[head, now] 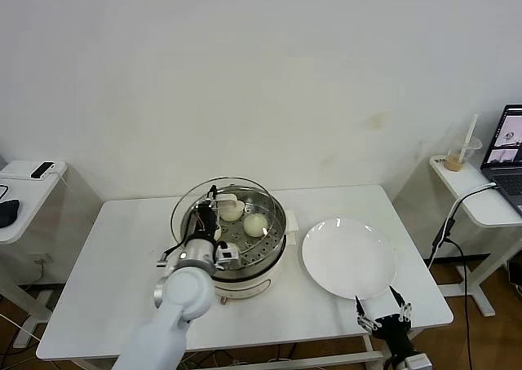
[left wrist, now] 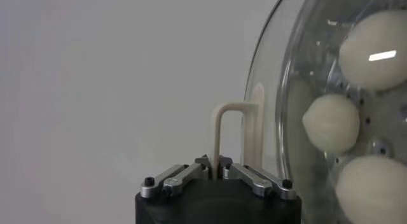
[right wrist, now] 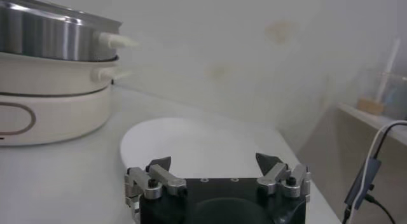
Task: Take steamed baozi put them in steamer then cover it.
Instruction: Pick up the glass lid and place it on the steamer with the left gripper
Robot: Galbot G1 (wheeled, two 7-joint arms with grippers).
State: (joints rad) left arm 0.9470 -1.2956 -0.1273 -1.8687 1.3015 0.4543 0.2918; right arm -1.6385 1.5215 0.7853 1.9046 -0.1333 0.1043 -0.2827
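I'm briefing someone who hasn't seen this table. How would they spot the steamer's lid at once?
On the white table, left of the flat white plate, stands the shiny steel steamer on its cream base. The cover is the clear glass disc with a metal rim, tilted over the steamer, its cream handle pinched in the left gripper. Unlike the plate, it is see-through.

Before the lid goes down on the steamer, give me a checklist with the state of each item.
1. Left gripper shut on the cover's handle: ok.
2. Cover over the steamer: not ok, it is tilted and not seated.
3. Baozi in the steamer tray: ok, three show through the glass in the left wrist view; a fourth, cannot tell.
4. White plate empty: ok.
5. Right gripper open, at the table's near edge, away from the steamer: ok.
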